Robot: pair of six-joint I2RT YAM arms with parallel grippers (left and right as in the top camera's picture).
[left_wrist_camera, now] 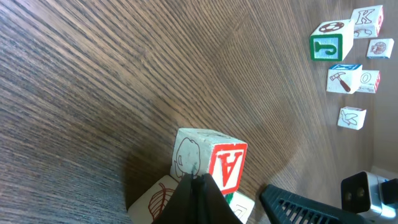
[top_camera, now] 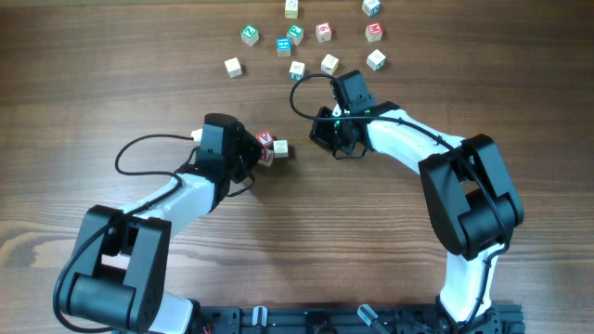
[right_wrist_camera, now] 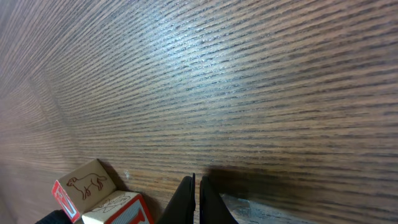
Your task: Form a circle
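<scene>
The circle's tight group is three small cubes mid-table: a red-printed cube (top_camera: 266, 139), a pale cube (top_camera: 280, 147) and another red-printed one (top_camera: 264, 159). My left gripper (top_camera: 254, 154) is shut, its tips against the group's left side. In the left wrist view the shut left gripper (left_wrist_camera: 198, 178) touches the red "A" cube (left_wrist_camera: 227, 165), with a red leaf cube (left_wrist_camera: 158, 199) and a third cube (left_wrist_camera: 244, 205) beside it. My right gripper (top_camera: 323, 137) is shut and empty, a short way right of the group. The right wrist view shows its closed tips (right_wrist_camera: 194, 182) over bare wood, two cubes (right_wrist_camera: 87, 182) at lower left.
Several mixed-colour cubes (top_camera: 295, 35) lie spread along the far edge, some showing at the upper right of the left wrist view (left_wrist_camera: 336, 42). The right arm's black cable (top_camera: 306, 88) loops near them. The right arm's dark body (left_wrist_camera: 298, 204) sits close to the group.
</scene>
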